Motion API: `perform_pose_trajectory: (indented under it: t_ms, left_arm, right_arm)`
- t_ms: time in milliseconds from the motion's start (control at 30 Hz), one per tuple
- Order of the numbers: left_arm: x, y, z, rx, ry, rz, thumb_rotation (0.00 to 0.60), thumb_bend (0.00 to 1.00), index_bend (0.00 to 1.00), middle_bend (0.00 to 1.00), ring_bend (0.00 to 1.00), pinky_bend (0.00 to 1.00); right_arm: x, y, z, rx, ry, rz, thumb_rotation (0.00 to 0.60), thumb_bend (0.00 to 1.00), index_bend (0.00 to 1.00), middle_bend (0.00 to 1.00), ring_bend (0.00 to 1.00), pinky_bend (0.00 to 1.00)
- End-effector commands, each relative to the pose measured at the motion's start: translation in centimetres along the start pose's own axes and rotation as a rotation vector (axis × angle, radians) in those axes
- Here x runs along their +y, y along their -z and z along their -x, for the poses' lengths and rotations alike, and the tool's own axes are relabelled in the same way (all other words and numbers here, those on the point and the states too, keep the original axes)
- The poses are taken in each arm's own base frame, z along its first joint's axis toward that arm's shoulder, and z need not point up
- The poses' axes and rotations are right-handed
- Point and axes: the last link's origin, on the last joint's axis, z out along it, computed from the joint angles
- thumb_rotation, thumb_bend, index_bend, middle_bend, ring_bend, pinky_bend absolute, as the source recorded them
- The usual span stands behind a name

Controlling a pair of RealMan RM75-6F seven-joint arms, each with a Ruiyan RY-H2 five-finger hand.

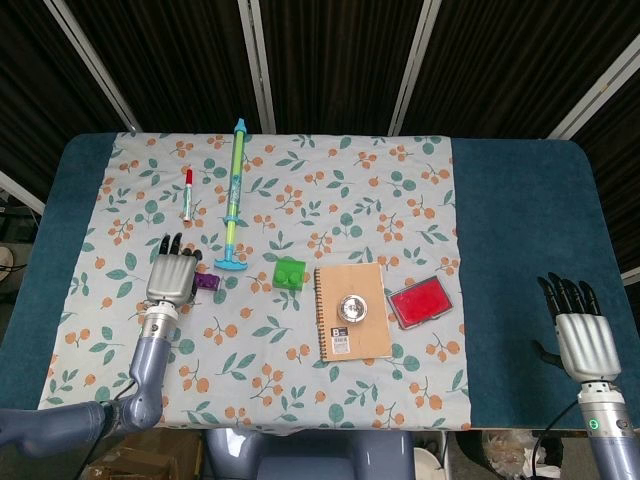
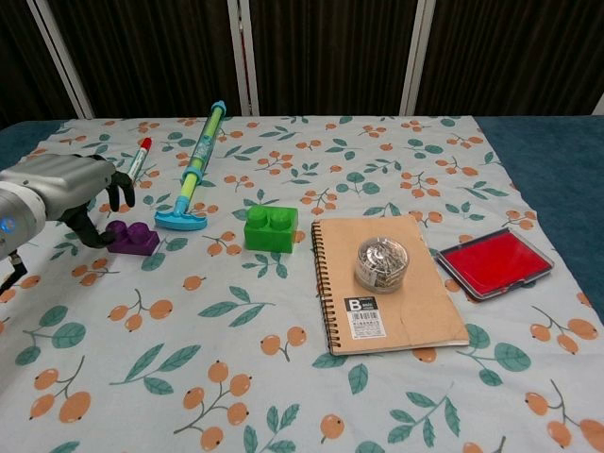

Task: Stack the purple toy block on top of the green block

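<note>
The purple toy block lies on the flowered cloth, left of the green block. My left hand hovers right at the purple block's left side, fingers apart and slightly curled, its thumb reaching down just beside the block; nothing is held in it. A gap of cloth separates the two blocks. My right hand hangs open over the bare blue table at the far right, far from both blocks, and only the head view shows it.
A teal toy pump lies just behind the purple block, with a red marker further left. A spiral notebook carrying a jar of clips sits right of the green block, then a red ink pad.
</note>
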Motion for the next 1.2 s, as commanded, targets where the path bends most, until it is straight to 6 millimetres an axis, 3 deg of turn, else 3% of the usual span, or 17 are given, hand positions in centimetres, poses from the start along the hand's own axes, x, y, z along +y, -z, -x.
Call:
perform_pose_trajectory:
  t_ms: [33, 500, 800, 1200]
  left_arm:
    - [0.3, 0.0, 0.4, -0.003, -0.011, 0.007, 0.600, 0.35, 0.29, 0.31, 0.02, 0.00]
    - [2.0, 0.2, 1.0, -0.002, -0.030, 0.040, 0.600, 0.35, 0.30, 0.31, 0.02, 0.00]
    - [2.3, 0.2, 1.8, -0.018, -0.044, 0.049, 0.600, 0.35, 0.32, 0.34, 0.03, 0.00]
    - [2.2, 0.5, 1.4, 0.005, -0.072, 0.040, 0.600, 0.35, 0.36, 0.37, 0.04, 0.00]
  right_arm:
    - [0.0, 0.0, 0.0, -0.001, -0.001, -0.001, 0.600, 0.22, 0.02, 0.06, 0.09, 0.00]
    - [0.2, 0.1, -0.1, 0.000, -0.006, 0.002, 0.600, 0.22, 0.02, 0.06, 0.09, 0.00]
    - [0.3, 0.0, -0.1, -0.003, -0.009, 0.006, 0.600, 0.22, 0.02, 0.06, 0.09, 0.00]
    - [0.5, 0.1, -0.2, 0.000, -0.013, 0.009, 0.600, 0.22, 0.02, 0.06, 0.09, 0.00]
